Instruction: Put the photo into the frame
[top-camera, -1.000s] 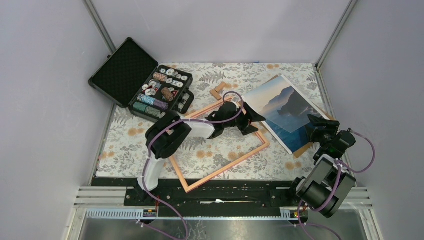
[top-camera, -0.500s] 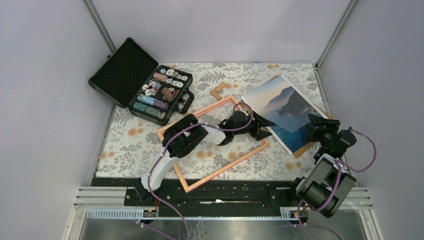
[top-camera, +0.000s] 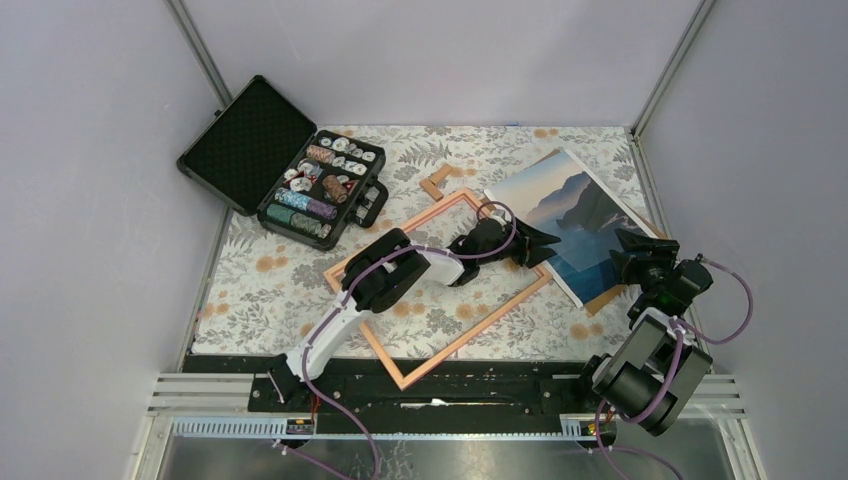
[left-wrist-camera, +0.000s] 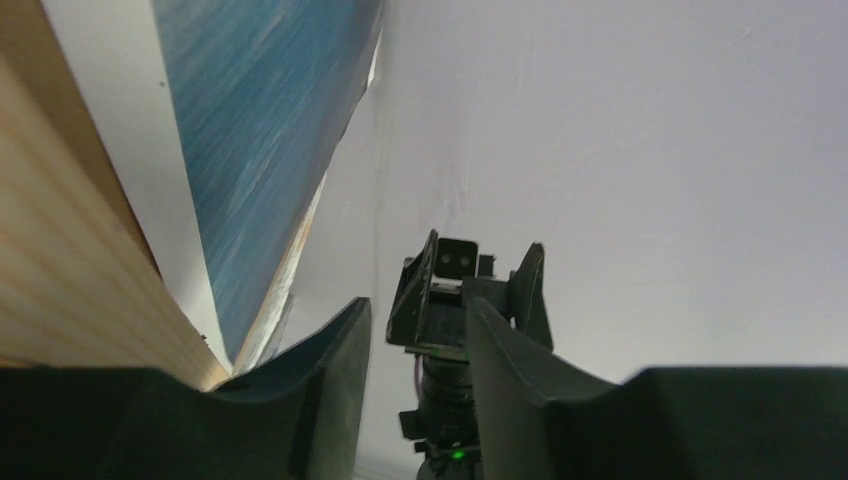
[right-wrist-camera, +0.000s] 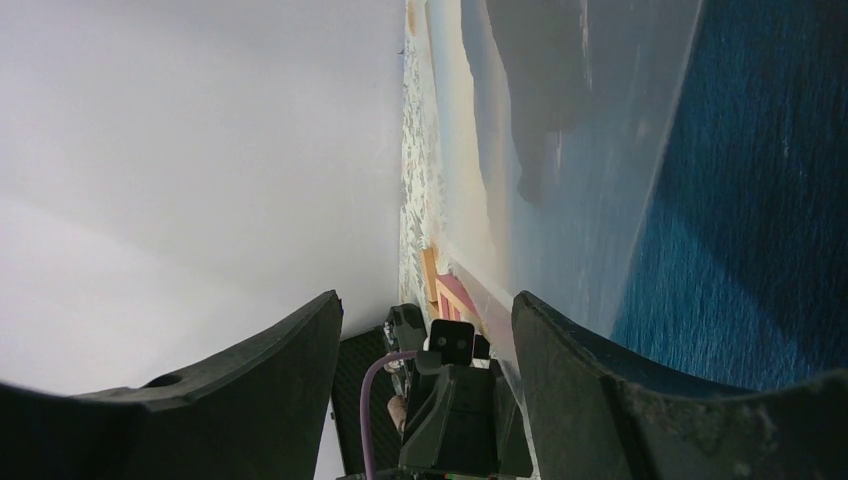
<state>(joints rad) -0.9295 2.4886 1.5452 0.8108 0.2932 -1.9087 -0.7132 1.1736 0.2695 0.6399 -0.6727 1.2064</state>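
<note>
Photo (top-camera: 575, 205) may buckle if your half-open, empty left gripper (top-camera: 545, 250) shoves its edge toward the wide-open, empty right gripper (top-camera: 620, 255).

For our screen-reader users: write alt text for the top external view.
Two robot arms flank a blue mountain photo on a floral table: the left pincer reaches across an empty orange frame to it, the right pincer sits at its opposite side. An open case of chips lies at the back left.
</note>
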